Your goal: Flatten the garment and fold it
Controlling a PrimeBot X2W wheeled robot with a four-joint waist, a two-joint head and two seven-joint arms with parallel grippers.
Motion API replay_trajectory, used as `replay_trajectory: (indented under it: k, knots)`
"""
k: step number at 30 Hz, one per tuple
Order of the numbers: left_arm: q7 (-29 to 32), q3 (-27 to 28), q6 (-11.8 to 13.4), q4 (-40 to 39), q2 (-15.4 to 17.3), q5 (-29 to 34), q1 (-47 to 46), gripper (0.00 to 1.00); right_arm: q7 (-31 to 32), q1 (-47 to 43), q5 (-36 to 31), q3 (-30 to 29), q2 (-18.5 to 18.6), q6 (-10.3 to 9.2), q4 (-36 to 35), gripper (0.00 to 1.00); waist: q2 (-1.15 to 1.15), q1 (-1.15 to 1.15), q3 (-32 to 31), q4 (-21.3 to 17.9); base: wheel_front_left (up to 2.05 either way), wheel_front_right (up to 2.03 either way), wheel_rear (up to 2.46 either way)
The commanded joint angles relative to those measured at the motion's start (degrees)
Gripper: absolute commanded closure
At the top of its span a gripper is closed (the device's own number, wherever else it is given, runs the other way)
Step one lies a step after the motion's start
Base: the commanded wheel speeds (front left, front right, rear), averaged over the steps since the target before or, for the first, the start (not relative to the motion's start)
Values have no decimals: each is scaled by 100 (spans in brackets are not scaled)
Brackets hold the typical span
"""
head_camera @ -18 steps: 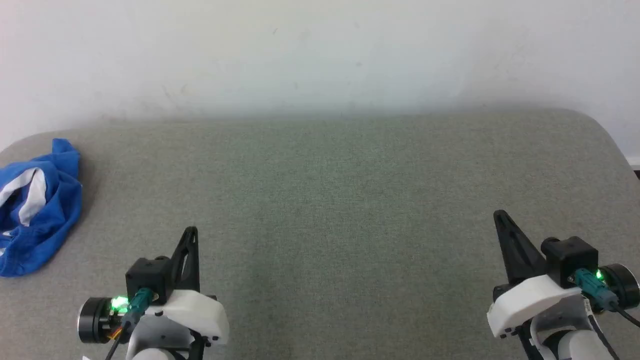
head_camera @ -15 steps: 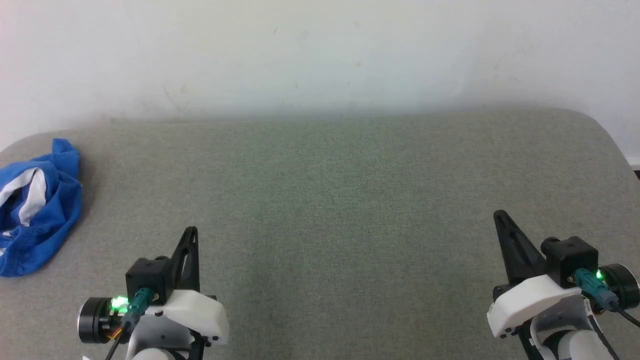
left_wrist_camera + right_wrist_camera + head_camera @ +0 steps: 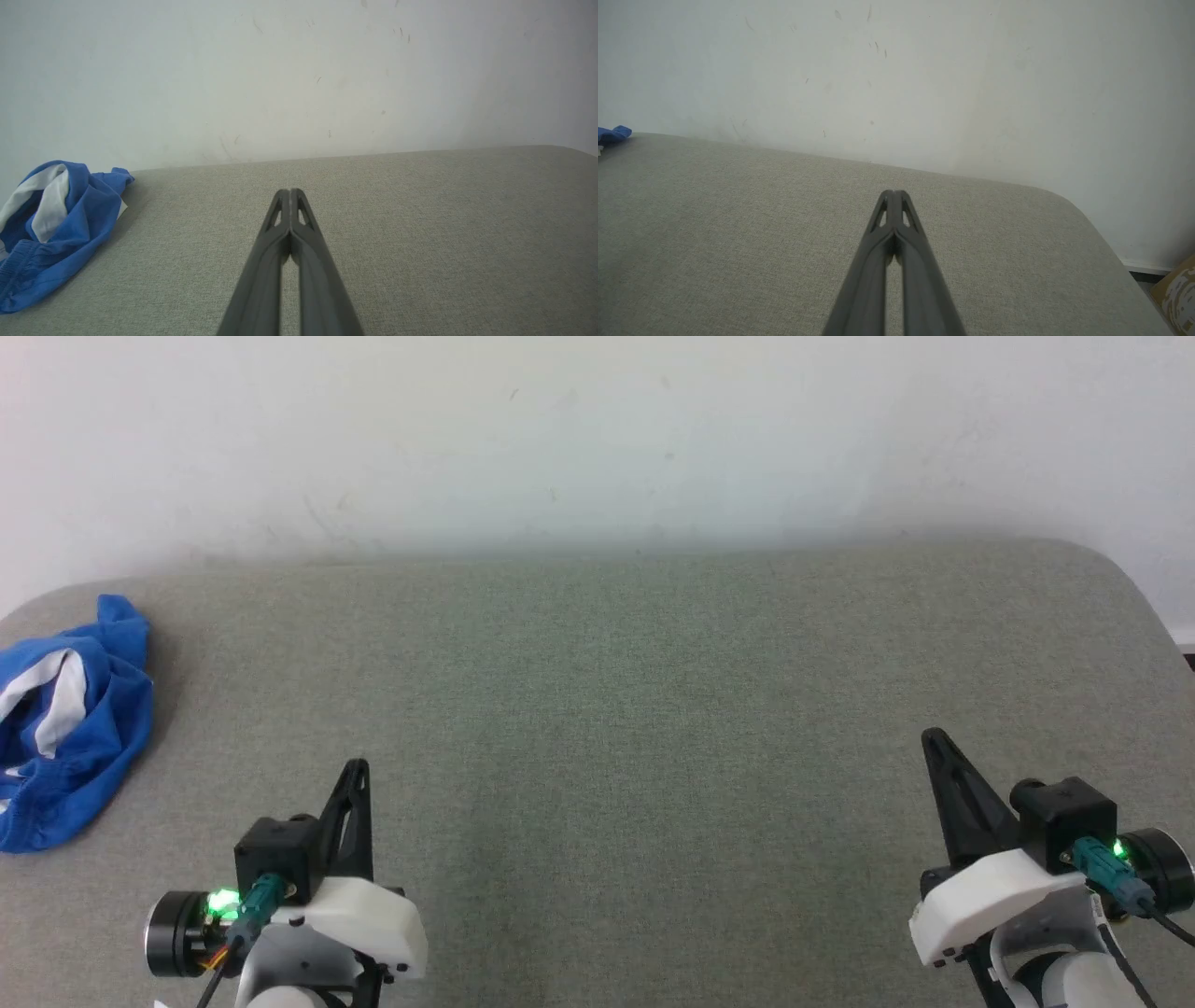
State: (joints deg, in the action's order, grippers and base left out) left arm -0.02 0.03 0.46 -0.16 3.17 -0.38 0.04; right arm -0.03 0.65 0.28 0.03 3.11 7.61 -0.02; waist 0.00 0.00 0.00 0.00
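Left gripper (image 3: 355, 770): fingers pressed together, nothing between them. Right gripper (image 3: 934, 739): same, tips touching and empty, and both wrist views confirm this. Both sit over the grey fabric surface (image 3: 607, 709), pointing toward the white wall (image 3: 597, 429). Garment (image 3: 70, 723) is a crumpled heap well off to the left gripper's left, slightly ahead of its tips, and far from the right gripper. Left wrist view adds the elastic waistband (image 3: 16, 268), white stripe (image 3: 49, 210) and small white tag (image 3: 122, 208). Right wrist view catches a blue tip of the garment far left, plus a cardboard box (image 3: 1176, 291) beyond the surface's right corner.
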Motion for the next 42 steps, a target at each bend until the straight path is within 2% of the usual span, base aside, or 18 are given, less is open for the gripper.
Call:
replay_trajectory:
  k: [1, 14, 15, 30, 42]
  knots:
    - [2, -3, -46, 16, -29, 38, -4, 100, 3, -65, -28, -3, -24, -12, 2, 100, 0, 0, 0, 0, 0, 0, 0]
    - [2, -3, -46, 16, -29, 38, -4, 100, 3, -65, -28, -3, -24, -12, 2, 100, 0, 0, 0, 0, 0, 0, 0]
    - [0, 0, 2, 0, 1, 0, 0, 0, 0, 1, 0, 0, 1, 0, 0, 0, 0, 0, 0, 0, 0, 0, 0]
    - [-160, -72, 221, -33, 7, 8, -18, 0, -160, -5, 132, -146, 1, -1, -77, 0, 0, 0, 33, 38, 0, 0, 0]
    - [-292, -149, 389, -78, 28, -3, -48, 0, -291, -5, 176, -231, -1, -2, -187, 0, 0, 0, 93, 257, 0, 0, 0]
